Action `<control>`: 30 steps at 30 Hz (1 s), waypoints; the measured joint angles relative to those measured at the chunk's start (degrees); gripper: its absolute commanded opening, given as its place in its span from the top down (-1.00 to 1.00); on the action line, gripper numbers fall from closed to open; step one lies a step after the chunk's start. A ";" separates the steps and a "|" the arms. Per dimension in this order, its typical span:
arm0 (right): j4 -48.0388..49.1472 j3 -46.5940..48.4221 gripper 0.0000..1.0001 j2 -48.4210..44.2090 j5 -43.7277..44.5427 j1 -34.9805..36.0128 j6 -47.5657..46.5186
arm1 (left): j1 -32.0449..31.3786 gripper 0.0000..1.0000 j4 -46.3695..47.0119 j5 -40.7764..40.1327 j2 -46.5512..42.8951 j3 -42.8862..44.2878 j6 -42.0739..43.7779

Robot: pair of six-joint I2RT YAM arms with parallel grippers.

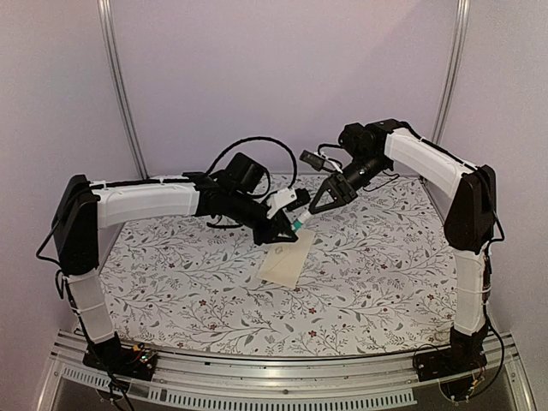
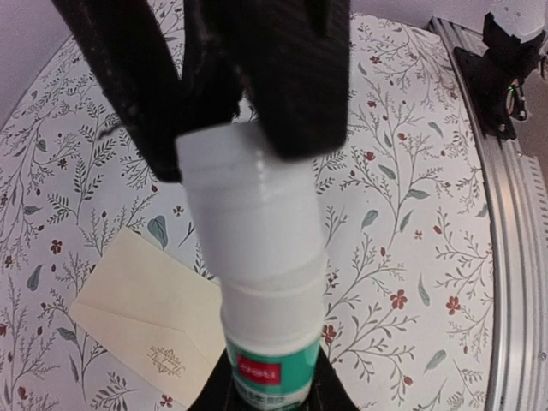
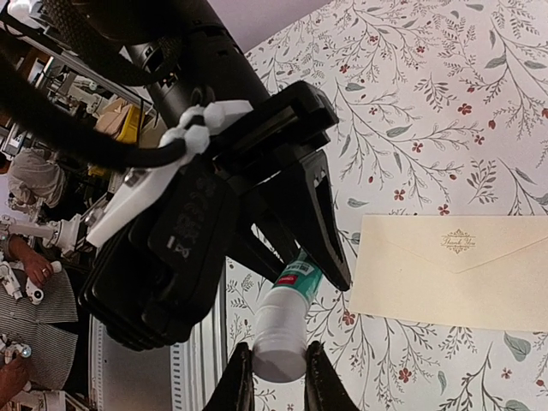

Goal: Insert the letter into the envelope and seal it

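My left gripper [image 2: 235, 150] and right gripper [image 3: 278, 351] both clamp the glue stick [image 3: 287, 317], with the envelope [image 3: 454, 270] lying below them. This looks like the sealing step; next I uncap.

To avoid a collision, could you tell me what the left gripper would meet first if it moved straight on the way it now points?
Most likely the table top: the left gripper points down across the glue stick that both grip, the right at its far end. The envelope seems off to one side.
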 measured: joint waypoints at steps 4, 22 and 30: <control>0.00 0.00 0.86 0.00 -0.31 0.13 0.15 | 0.00 1.00 0.39 0.07 0.24 0.11 -0.26; 3.34 0.11 0.82 -0.31 12.28 3.82 1.75 | 0.02 1.00 -0.81 -0.28 2.93 1.44 -4.22; 5.55 -0.15 0.81 -1.11 14.58 3.98 4.57 | 0.07 1.00 3.82 -0.52 2.93 0.17 -7.02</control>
